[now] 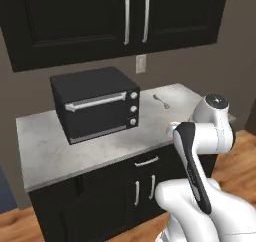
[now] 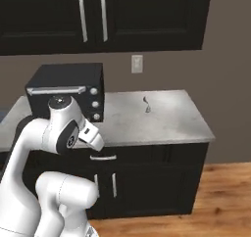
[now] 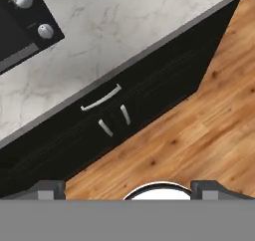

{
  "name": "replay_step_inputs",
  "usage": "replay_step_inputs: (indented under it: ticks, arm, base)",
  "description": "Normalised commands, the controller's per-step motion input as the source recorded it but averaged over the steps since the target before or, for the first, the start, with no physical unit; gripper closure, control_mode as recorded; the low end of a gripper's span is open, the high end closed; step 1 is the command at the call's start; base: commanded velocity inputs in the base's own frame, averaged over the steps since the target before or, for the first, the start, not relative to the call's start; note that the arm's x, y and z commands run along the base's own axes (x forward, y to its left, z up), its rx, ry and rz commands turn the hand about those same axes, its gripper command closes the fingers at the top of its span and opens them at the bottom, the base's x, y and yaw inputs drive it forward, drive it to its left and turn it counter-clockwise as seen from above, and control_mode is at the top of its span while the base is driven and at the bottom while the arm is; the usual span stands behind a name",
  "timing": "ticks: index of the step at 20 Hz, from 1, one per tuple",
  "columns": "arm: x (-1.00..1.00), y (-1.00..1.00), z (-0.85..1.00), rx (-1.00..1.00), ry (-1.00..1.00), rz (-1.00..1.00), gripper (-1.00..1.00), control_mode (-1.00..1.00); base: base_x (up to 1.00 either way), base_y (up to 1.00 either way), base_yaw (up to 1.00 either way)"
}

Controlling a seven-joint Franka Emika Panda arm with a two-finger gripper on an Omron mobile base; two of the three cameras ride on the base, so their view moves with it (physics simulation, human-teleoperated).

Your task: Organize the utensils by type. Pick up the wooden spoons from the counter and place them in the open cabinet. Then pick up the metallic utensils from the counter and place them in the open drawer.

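Arm folded over the counter's (image 1: 60, 146) near edge; end effector (image 3: 127, 187) points down, jaws fully apart, holding nothing. Silver utensil (image 1: 161, 101) lies far right.

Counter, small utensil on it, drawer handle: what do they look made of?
Counter: looks like polished marble or a stone-look slab, white with grey veins. Small utensil: probably metal, going by its thin silver-grey look; too small to be sure. Drawer handle: likely brushed steel, a pale silver curved bar against the matte black front. All rendered, so these are only appearances.
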Motion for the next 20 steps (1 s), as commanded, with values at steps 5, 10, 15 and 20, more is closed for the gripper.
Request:
replay_step_inputs:
  ticks: [5,10,15,20]
  arm:
    - [0.0,0.0,0.0,0.0,0.0,0.0,-1.0,1.0]
    - [0.0,0.0,0.0,0.0,0.0,0.0,-1.0,1.0]
    - [0.0,0.0,0.0,0.0,0.0,0.0,-1.0,1.0]
    - [0.0,0.0,0.0,0.0,0.0,0.0,-1.0,1.0]
  base:
    - [0.55,-0.43,0.6]
    - [0.32,-0.61,0.44]
    - [0.1,-0.75,0.19]
    - [0.0,-0.8,0.03]
